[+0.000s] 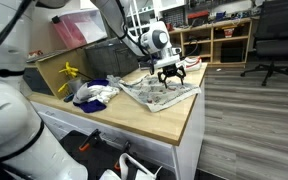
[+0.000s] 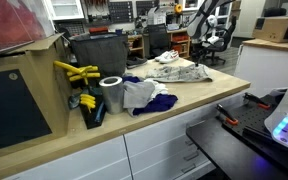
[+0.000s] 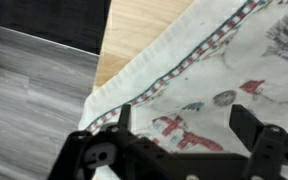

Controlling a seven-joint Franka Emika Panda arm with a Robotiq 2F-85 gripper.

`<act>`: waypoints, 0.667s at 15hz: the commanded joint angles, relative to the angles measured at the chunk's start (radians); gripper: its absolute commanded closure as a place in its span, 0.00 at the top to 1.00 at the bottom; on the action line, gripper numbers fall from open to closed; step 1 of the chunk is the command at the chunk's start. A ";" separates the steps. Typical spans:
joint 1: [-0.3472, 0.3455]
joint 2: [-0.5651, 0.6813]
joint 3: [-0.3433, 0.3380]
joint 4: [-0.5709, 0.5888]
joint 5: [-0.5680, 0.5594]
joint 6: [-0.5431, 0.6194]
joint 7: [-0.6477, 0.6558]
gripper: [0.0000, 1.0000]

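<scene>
The hand (image 1: 169, 76) hangs with fingers spread apart directly above the printed cloth (image 1: 156, 96), which lies crumpled near the corner of the desk (image 1: 124, 116), its striped border running slantwise just beside the fingers

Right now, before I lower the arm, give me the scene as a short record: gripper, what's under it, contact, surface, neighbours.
gripper: open, jaws wide apart, pointing down
under it: printed cloth, crumpled, with a striped border; the gripper is near the cloth's edge
contact: cannot tell whether the fingertips touch the cloth
surface: wooden countertop, cloth lying near its end
neighbours: blue and white rags, grey roll and yellow tool, all away from the gripper
</scene>
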 commanded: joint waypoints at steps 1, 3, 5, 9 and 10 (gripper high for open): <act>-0.002 -0.099 0.033 -0.125 0.042 -0.052 -0.051 0.74; 0.003 -0.119 0.048 -0.155 0.056 -0.080 -0.050 0.58; 0.008 -0.130 0.058 -0.183 0.063 -0.092 -0.049 0.42; 0.017 -0.115 0.066 -0.213 0.059 -0.076 -0.042 0.13; 0.019 -0.108 0.064 -0.218 0.057 -0.071 -0.039 0.05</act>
